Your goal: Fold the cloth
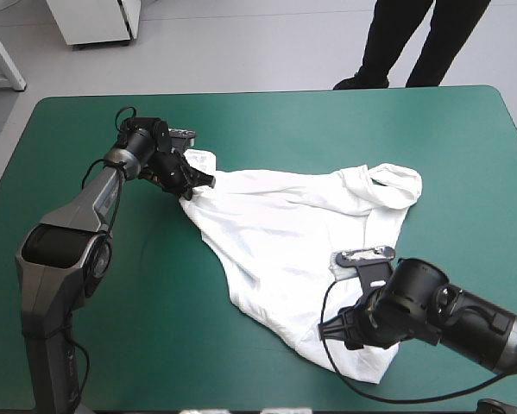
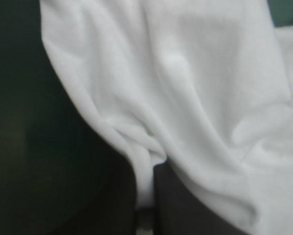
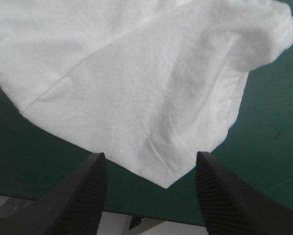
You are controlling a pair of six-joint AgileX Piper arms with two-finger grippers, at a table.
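**Right gripper must take the near corner of the T-shirt**

The left gripper (image 1: pixel 198 183) is closed on the far left corner of the T-shirt (image 1: pixel 284 233), with a thin fold of white cloth pinched between its jaws. The right gripper (image 3: pixel 150 156) is half open and holds nothing. The near corner of the T-shirt points into the gap between its jaws.

To do this step well, I think the right gripper should go back toward the near table edge and low. The jaws should close well behind the tip, not only on the edge, and take all layers together.

The T-shirt lies in the middle of the teal-green cover (image 1: pixel 396 121). It is spread but not flat: a rough triangle with soft wrinkles and a bunched part at the far right.
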